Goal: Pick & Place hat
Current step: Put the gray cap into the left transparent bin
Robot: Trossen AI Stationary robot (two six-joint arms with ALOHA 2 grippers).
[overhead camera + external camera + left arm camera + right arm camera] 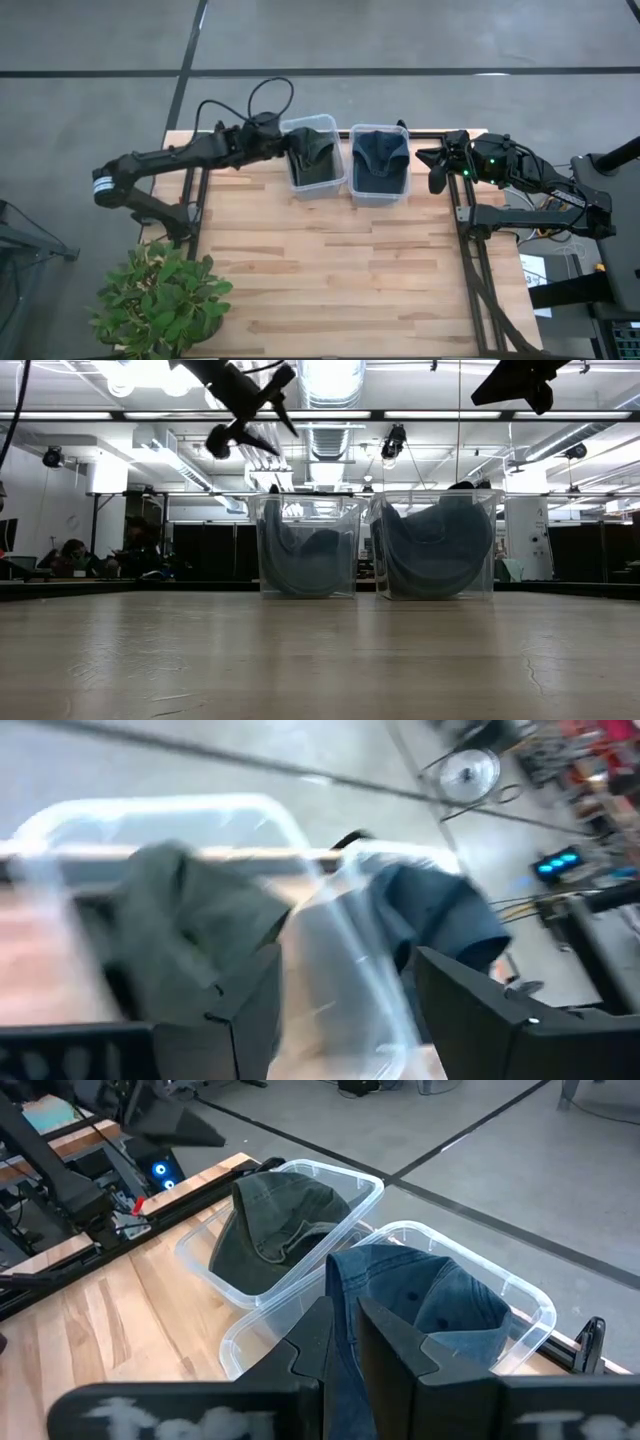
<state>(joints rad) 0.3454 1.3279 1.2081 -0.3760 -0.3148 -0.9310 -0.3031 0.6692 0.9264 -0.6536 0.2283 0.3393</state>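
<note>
Here the olive cap [316,155] sits crumpled in the left clear bin [297,183] at the desk's [330,270] far edge. The left hand [340,1010] hovers over it, fingers spread, empty. The right hand [340,1342], nearly closed and holding nothing, waits beside the blue cap [380,152]. Soft, light cloth; probably best pinched at the stiffer brim.
</note>
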